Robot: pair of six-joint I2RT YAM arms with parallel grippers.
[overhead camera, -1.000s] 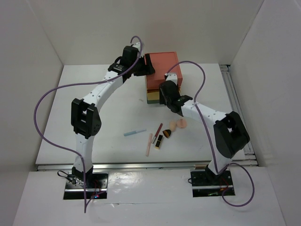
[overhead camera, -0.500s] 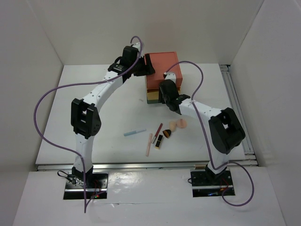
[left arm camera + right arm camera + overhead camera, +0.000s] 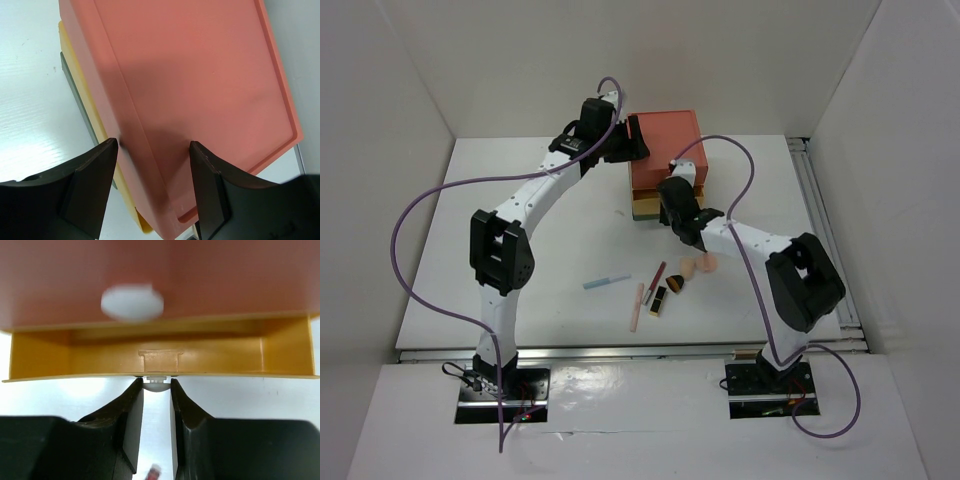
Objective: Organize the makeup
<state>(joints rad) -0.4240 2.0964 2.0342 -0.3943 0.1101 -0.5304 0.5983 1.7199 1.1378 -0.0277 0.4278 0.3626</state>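
— So what is the right gripper doing at the drawer box?

— Its fingers are standing narrow, one on each side of the small white knob of the yellow drawer, and they look to be pinching it. That drawer is already sitting part-way out, its inside showing.

— How should the pull go?

— Straight along the drawer's run, toward six o'clock in the overhead view, slowly, with the pinch kept centred so the knob is not slipping out. That is a judgement.

— And the arm's pose?

— The right arm is folding at the elbow, its forearm reaching toward ten o'clock and its wrist level with the drawer front.

— What is the left gripper doing?

— It is gripping the edge of the coral top at the box's ten o'clock corner, jaws fairly wide. Holding on there would be steadying the box.

— Where is the makeup?

— It is lying on the table at six o'clock of the box: peach sponges, a lipstick, a pink pencil, and a blue pencil at nine o'clock of those.
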